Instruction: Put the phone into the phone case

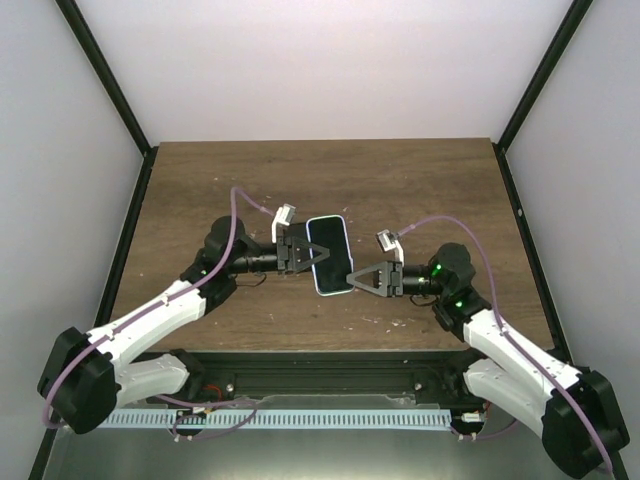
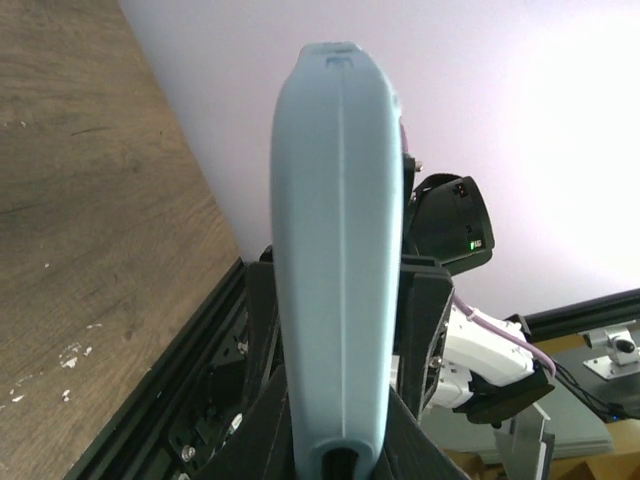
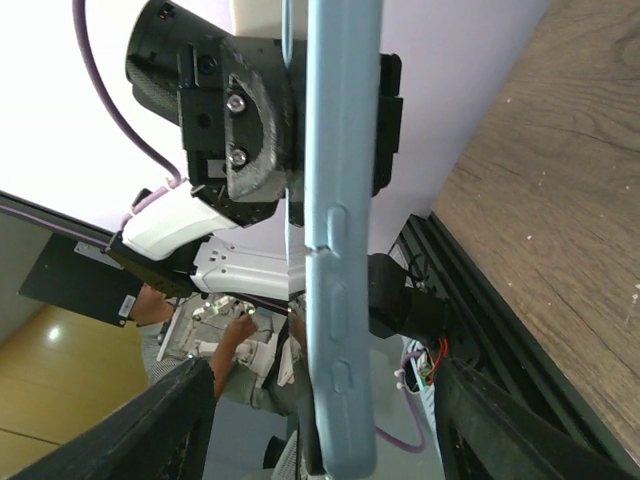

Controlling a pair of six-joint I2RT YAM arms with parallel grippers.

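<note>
Wood counter (image 1: 200, 180) below; left end effector (image 1: 303, 250) is clamped on the phone (image 1: 329, 255), whose lower corner sits inside the spread-apart right end effector (image 1: 352, 279).

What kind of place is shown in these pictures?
Probably a lab robot test cell: a brown wooden table walled by plain white panels on black metal posts, and the left gripper holding a light blue phone case.

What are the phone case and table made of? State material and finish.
Phone case: probably silicone or soft plastic, matte pale blue; moulded button bumps, no glare. Table: wood or wood-look laminate, matte brown; visible grain, pale scuffs.
</note>
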